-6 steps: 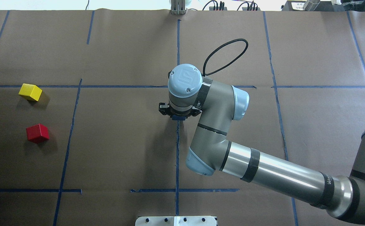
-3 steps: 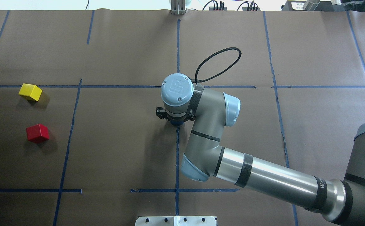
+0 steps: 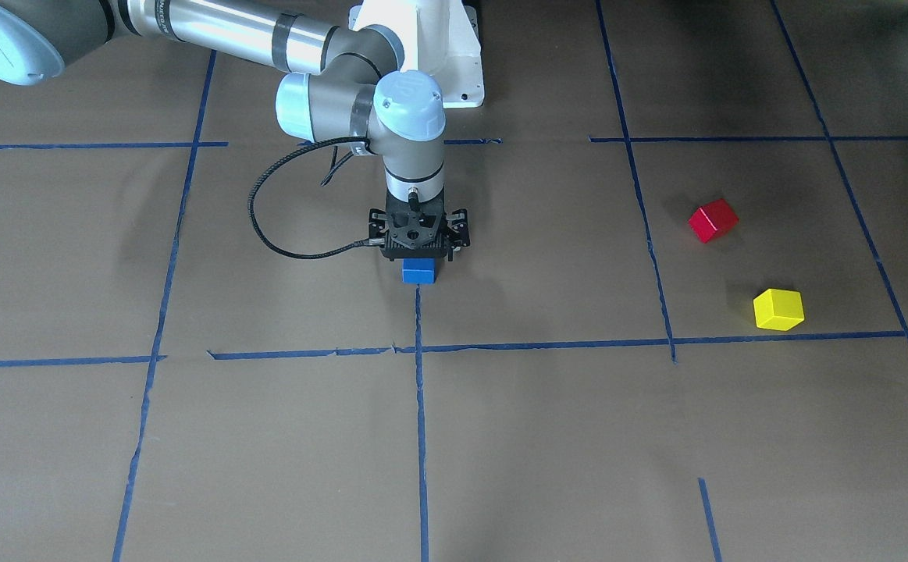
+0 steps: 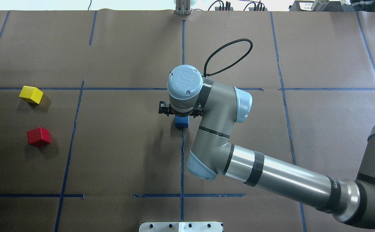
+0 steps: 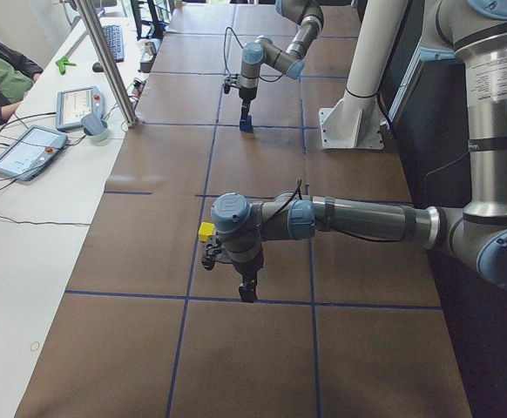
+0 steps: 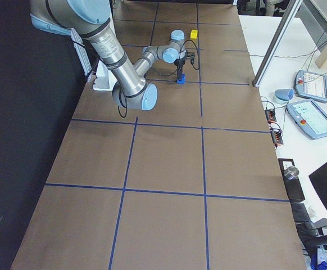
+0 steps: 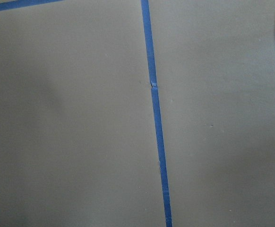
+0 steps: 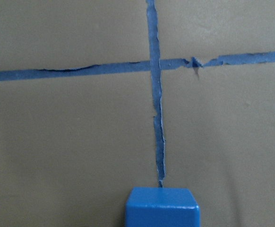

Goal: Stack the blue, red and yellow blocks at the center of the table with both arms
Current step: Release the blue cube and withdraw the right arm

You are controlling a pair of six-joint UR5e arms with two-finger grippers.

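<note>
The blue block (image 3: 418,271) sits in the middle of the brown worktop (image 3: 547,437), right on a blue tape line (image 3: 420,406). The right claw (image 3: 418,254) hangs just above it, spread open and holding nothing. The red block (image 3: 713,220) and the yellow block (image 3: 778,309) lie near each other (not touching), well off on the robot's left side, and the left claw (image 5: 247,294) points down at the worktop near the yellow block, but I cannot tell if it is open or closed.
</note>
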